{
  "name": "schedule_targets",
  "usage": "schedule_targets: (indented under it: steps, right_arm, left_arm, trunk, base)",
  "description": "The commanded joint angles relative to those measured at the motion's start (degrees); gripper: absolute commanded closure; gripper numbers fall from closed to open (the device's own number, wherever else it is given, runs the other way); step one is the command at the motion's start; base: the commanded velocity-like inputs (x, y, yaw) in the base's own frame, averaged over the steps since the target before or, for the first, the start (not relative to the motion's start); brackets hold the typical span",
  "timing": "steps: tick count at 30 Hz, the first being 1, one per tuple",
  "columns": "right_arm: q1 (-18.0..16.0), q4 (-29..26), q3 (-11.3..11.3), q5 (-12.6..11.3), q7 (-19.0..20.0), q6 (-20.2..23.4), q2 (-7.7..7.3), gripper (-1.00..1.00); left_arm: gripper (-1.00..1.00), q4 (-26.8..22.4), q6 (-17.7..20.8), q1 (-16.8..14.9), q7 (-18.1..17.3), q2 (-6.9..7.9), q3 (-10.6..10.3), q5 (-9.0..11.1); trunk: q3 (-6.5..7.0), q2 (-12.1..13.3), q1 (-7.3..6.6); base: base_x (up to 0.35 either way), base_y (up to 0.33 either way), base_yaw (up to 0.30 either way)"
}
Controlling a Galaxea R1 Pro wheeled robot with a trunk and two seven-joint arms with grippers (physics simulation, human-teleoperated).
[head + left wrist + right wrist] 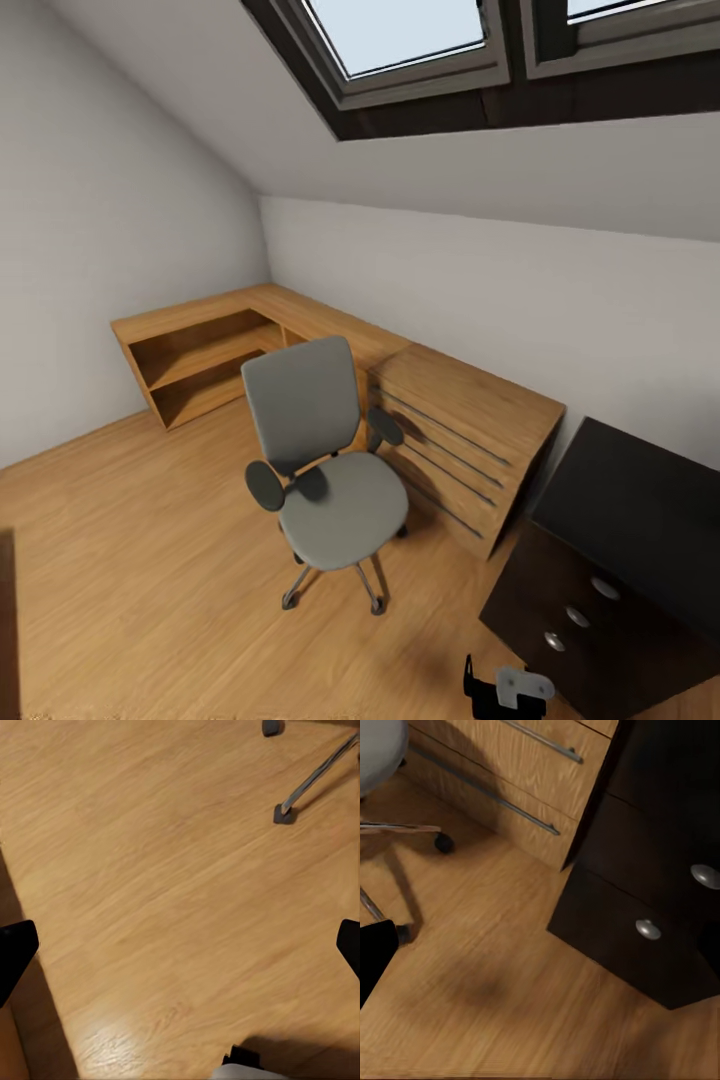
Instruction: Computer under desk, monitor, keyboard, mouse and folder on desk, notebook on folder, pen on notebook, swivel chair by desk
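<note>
The swivel chair (322, 470) stands in the middle of the wood floor (130, 560) of the bedroom, under a dark-framed skylight (420, 40). Its grey seat is bare, and its back faces a light wooden drawer chest (465, 440) just behind it. The chest has long thin handles across its front. A low wooden shelf unit (200, 350) runs along the wall into the corner and meets the chest. Beside the chest, near the floor's right edge, stands a black cabinet (610, 560) with round silver knobs on its drawers. The chest and the cabinet stand close together, and the chair is near both.

At the bottom edge of the head view a dark and grey part of the right gripper (505, 690) peeks in, in front of the black cabinet.

The left wrist view looks down at bare floor, with one thin metal chair leg (315, 776) and its castor at the edge. Two black fingertips (15, 952) sit far apart at the two sides, so this claw is wide open and holds nothing.

The right wrist view shows the cabinet's knobs (648, 929) up close, the chest's handles, and the chair's legs and castors. Two black fingertips show there, far apart, so that claw is wide open.
</note>
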Motion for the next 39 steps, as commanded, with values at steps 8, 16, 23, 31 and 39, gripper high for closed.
schedule_targets:
  steps: [8,16,23,31,39]
  right_arm:
    - [-0.04,1.75,0.44,4.82,-0.77,-0.26,2.41,-1.0]
    - [0.57,2.06,0.43,9.38,-2.14,-0.33,2.84,-1.0]
    - [0.71,2.08,0.47,9.8,-2.36,-0.4,2.91,-1.0]
    - [0.92,2.08,0.43,9.84,-2.38,-0.43,3.23,-1.0]
    - [0.97,2.08,0.41,9.84,-2.38,-1.23,3.17,-1.0]
  left_arm:
    - [-1.0,0.31,-0.2,-0.05,0.2,0.04,0.08,-0.5]
    - [-1.0,0.33,-0.16,-0.05,0.66,0.03,0.21,-0.48]
    - [-1.0,0.33,-0.16,-0.05,0.7,0.05,0.28,-0.48]
    - [-1.0,0.38,0.28,-0.05,0.53,0.05,0.31,-0.48]
    - [-1.0,0.59,0.36,-0.05,0.2,0.0,0.23,-0.49]
  trunk:
    - [-0.65,-0.12,0.03]
    - [-1.18,-0.12,0.03]
    - [-1.64,-0.12,0.03]
    - [-1.89,-0.12,0.03]
    - [-1.42,-0.12,0.03]
  base:
    - [0.0,0.0,0.19]
    - [0.0,0.0,0.19]
    - [-0.002,0.002,0.19]
    - [-0.207,0.173,0.196]
    - [-0.122,0.088,0.085]
